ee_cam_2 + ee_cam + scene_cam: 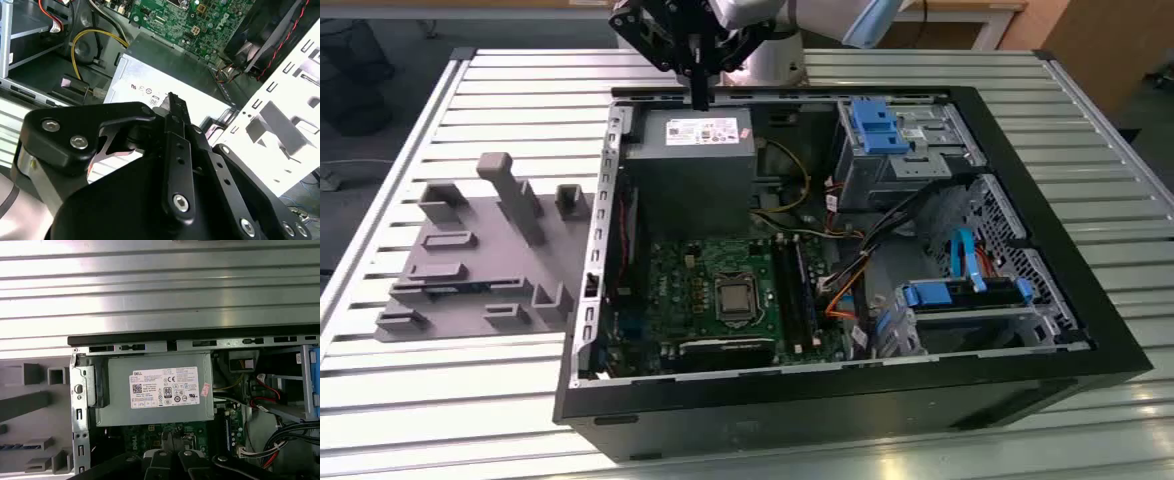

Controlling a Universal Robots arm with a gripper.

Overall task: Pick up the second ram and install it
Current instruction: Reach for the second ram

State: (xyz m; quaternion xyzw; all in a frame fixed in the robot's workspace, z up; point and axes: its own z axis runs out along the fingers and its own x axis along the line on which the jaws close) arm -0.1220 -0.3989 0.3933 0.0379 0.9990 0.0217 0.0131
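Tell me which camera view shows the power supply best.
The first wrist view: the power supply faces the camera squarely, its whole labelled side in sight. The exterior view shows it smaller and angled. In the second wrist view the gripper covers part of it.

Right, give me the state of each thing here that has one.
Case, open, lying on its side.
Gripper, shut, empty, over the case wall by the power supply.
Ram, lying in the grey holder, not picked up.
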